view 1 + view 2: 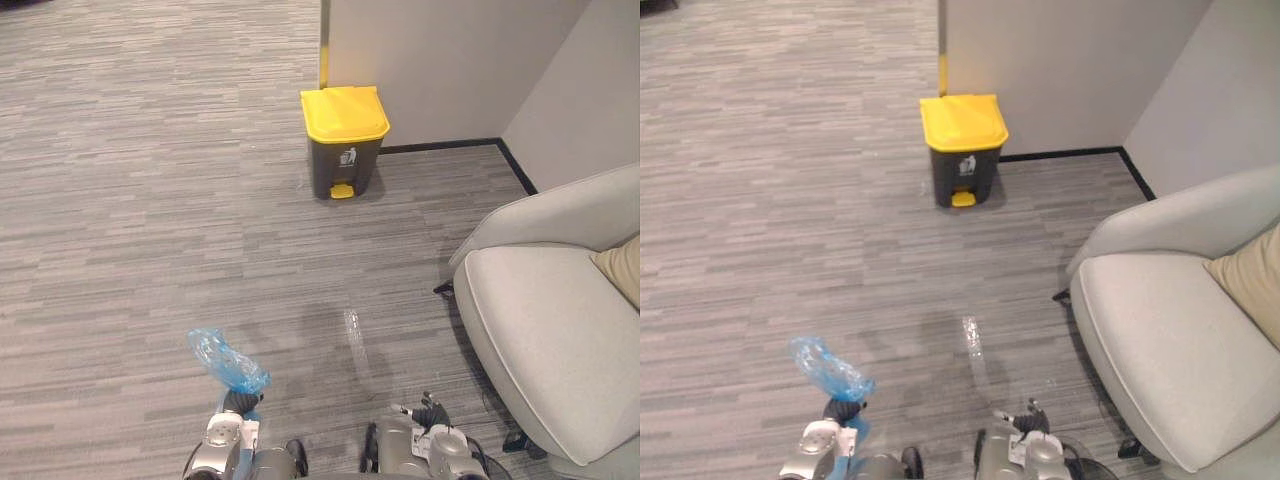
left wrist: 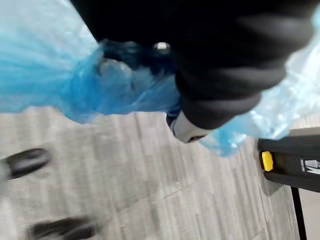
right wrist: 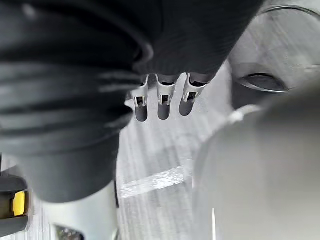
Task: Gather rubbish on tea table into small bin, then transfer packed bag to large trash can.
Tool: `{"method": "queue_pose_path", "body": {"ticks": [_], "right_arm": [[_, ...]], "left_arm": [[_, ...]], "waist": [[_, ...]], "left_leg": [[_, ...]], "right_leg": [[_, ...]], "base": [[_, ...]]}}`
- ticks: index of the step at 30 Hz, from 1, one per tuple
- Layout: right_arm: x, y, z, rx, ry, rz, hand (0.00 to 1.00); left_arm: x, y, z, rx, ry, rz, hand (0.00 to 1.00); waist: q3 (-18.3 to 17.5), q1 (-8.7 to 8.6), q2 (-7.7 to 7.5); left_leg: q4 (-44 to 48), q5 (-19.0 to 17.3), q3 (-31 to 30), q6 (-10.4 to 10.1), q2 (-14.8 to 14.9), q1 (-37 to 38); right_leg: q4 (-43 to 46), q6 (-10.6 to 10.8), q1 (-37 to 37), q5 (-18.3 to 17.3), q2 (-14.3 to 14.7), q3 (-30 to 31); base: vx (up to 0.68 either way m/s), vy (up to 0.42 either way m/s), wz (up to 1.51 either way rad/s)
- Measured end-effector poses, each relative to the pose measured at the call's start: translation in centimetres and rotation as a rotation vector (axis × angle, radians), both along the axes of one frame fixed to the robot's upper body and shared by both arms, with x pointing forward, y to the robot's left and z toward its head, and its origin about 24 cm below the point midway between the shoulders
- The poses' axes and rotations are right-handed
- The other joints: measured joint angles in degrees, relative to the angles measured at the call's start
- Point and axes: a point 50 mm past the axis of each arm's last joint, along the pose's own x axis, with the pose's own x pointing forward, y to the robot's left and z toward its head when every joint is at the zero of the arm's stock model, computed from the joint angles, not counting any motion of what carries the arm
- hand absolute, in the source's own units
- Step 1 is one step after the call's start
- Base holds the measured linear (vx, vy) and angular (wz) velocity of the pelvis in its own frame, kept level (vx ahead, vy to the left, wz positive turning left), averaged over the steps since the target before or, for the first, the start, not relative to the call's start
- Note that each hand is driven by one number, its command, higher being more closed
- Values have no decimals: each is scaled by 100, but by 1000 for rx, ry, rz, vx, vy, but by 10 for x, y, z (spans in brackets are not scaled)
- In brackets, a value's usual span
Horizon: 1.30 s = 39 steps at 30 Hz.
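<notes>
While left hand (image 1: 238,403) clutches blue bag (image 1: 226,362) near left, right hand (image 3: 164,102) hangs straight-fingered, empty; yellow-lidded trash can (image 1: 345,140) far.

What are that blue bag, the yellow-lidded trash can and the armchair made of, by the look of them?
The blue bag looks like thin plastic film: translucent, crinkled, glossy. The trash can seems hard moulded plastic, smooth dark grey with a yellow lid. The armchair has pale, matte upholstery; fabric or leather-like, I cannot tell.
</notes>
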Motion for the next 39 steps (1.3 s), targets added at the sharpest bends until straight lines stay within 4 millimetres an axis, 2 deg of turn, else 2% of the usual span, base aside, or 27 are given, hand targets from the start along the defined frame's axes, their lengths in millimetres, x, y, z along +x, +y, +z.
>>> {"method": "queue_pose_path", "body": {"ticks": [2, 4, 5, 6, 7, 8, 9, 12, 13, 14, 15, 16, 18, 20, 22, 24, 25, 26, 27, 29, 31, 32, 33, 34, 37, 38, 39], "right_arm": [[0, -3, 0, -8, 0, -5, 0], [-2, -5, 0, -8, 3, -24, 0], [-7, -4, -2, -3, 15, -31, 0], [-9, 0, -3, 2, 19, -22, 0], [-9, 0, -3, 3, 18, -18, 0], [-7, 0, -2, -1, 9, -11, 0], [-3, 0, 1, -3, -11, -11, 0], [3, 0, 3, 3, -30, -24, 0], [4, -1, 4, 7, -35, -37, 0], [-1, -5, 2, -1, -18, -46, 0], [-5, -9, 1, -11, -9, -50, 0], [-11, -5, -3, 1, 26, -47, 0], [-13, -3, -5, 9, 37, -48, 0], [-10, -3, -4, 10, 32, -42, 0], [-2, -1, -1, 9, 13, -29, 0], [-3, 0, -2, 7, 17, -22, 0], [-2, 0, -2, 7, 14, -21, 0], [-5, -1, -3, 6, 23, -22, 0], [-7, 0, -3, 4, 27, -16, 0], [-4, 4, -3, 2, 24, 14, 0], [-1, 5, -1, 1, 14, 23, 0], [-3, 5, -2, 0, 19, 21, 0], [-6, -2, -3, -13, 32, 17, 0], [-4, -5, -2, -26, 29, 18, 0], [-6, -13, -1, -38, 32, -7, 0], [-12, -16, -3, -38, 43, -25, 0], [-16, -15, -4, -34, 53, -29, 0]], "left_arm": [[-2, 0, -1, -6, 6, 8, 100], [-5, -1, -3, -21, 10, 43, 100], [-4, -3, -2, -32, 4, 53, 100], [-6, -4, -2, -43, -5, 62, 100], [-6, -5, -2, -48, -8, 64, 100], [-6, -10, -1, -65, -16, 70, 100], [-7, -12, -1, -73, -21, 71, 100], [-9, -14, -2, -81, -16, 71, 100], [-9, -15, -2, -83, -16, 67, 100], [-10, -18, -3, -90, -8, 63, 100], [-12, -19, -4, -94, -4, 59, 100], [-15, -17, -7, -86, 20, 57, 100], [-7, -12, -4, -65, 3, 43, 100], [-9, -11, -5, -61, 11, 41, 100], [-15, -11, -8, -59, 38, 33, 100], [-20, -13, -11, -55, 57, 17, 100], [-20, -13, -11, -50, 61, 7, 100], [-21, -12, -11, -43, 67, 0, 100], [-22, -11, -11, -40, 69, 2, 100], [-20, -3, -10, -20, 63, 15, 100], [-13, 4, -6, -1, 43, 21, 100], [-11, 10, -4, 16, 32, 18, 100], [-10, 7, -5, 6, 38, 31, 100], [-12, 5, -6, -2, 41, 30, 100], [-14, 2, -8, -17, 50, 39, 100], [-13, 1, -7, -22, 44, 45, 100], [-11, -1, -6, -32, 31, 54, 100]], "waist": [[-36, 60, 46], [-23, 36, 68], [-20, 39, 69], [3, 82, 31], [7, 105, 23], [1, 156, 35], [-4, 214, 33], [6, 276, 51], [29, 333, 12], [-1, 337, 63], [-38, 341, 135], [-102, 351, -40], [-153, 344, -126], [-147, 374, -118], [-165, 400, -70], [-161, 318, -67], [-156, 315, -76], [-137, 299, -77], [-110, 246, -42], [-55, 169, 38], [-62, 128, -28], [-54, 90, -174], [-3, 52, -36], [-65, 102, 74], [-70, 80, 110], [-68, 58, 106], [-62, 69, 96]], "left_leg": [[201, 105, -98, -173, 121, -37], [959, 131, -221, -221, 243, -192], [2076, 307, -298, -436, 397, -488], [3446, 306, -287, -393, 671, -928], [3772, 253, -230, -328, 742, -1040], [4469, 117, -59, -196, 987, -1416], [4580, 69, 13, -125, 1069, -1758], [3910, -41, 92, -133, 1097, -2311], [3101, 20, 129, -146, 949, -2446], [1682, 522, 17, -270, 685, -2387], [1092, 1108, -127, -277, 641, -2347], [823, 1224, -5, -181, 361, -2158], [1040, 935, -9, 13, 83, -2244], [1501, 509, 156, 180, 56, -2247], [1458, 270, 363, 231, 46, -1935], [1080, 186, 430, 292, -12, -1425], [1001, 172, 428, 289, -41, -1266], [782, 171, 433, 291, -68, -937], [541, 171, 428, 291, -46, -548], [306, 171, 426, 289, 36, -195], [164, 147, 398, 236, 102, -38], [64, 83, 271, 28, -32, 87], [-56, 38, 55, -86, 59, 211], [-163, 119, -87, -107, 170, 177], [20, 265, -409, -292, 305, 274], [405, 254, -450, -314, 369, 217], [1391, 233, -493, -375, 506, -105]], "right_leg": [[107, -144, 40, -222, 69, -43], [55, -253, 334, -390, 116, -115], [-211, -260, 771, -402, 190, -132], [-463, -275, 1310, -516, 226, -117], [-508, -271, 1461, -568, 229, -104], [-627, -246, 1784, -669, 250, -51], [-740, -163, 1957, -768, 233, 39], [-939, -84, 2215, -811, 140, 150], [-965, 95, 2320, -913, -19, 204], [-997, 311, 2441, -1035, -121, 232], [-1031, 431, 2442, -1109, -110, 256], [-1099, 536, 2512, -1156, -311, 424], [-1311, 633, 2602, -1029, -542, 584], [-1110, 761, 2660, -1093, -688, 736], [-18, 917, 2227, -1080, -784, 1027], [2056, 1393, 1321, -805, -849, 1180], [2482, 1274, 1112, -879, -837, 1154], [2979, 1024, 819, -1063, -811, 1054], [3069, 752, 587, -1236, -734, 789], [2605, 504, 216, -1368, -511, 484], [1391, 473, -89, -1144, -281, 298], [241, 419, -76, -277, -227, 276], [196, 157, 60, -76, -120, 200], [48, 129, 104, -67, 30, 215], [141, -7, 327, -427, 99, 48], [40, -21, 525, -486, 104, -39], [-181, -39, 862, -521, 136, -97]], "base": [[507, -150, -4], [475, -162, 9], [470, -90, 25], [460, -59, 20], [468, 17, -3], [405, 68, -23], [385, 97, -28], [298, 187, -25], [253, 197, -7], [319, 263, -7], [337, 278, 2], [353, 253, 10], [368, 227, 19], [394, 242, -23], [346, 183, -52], [343, 112, -16], [356, 45, 1], [356, -1, 1], [346, -21, -1], [317, -98, 5], [342, -171, 21], [346, -160, 26], [334, -140, 8], [386, -176, -15], [277, -149, 10], [341, -164, 55], [305, -107, 46]]}}
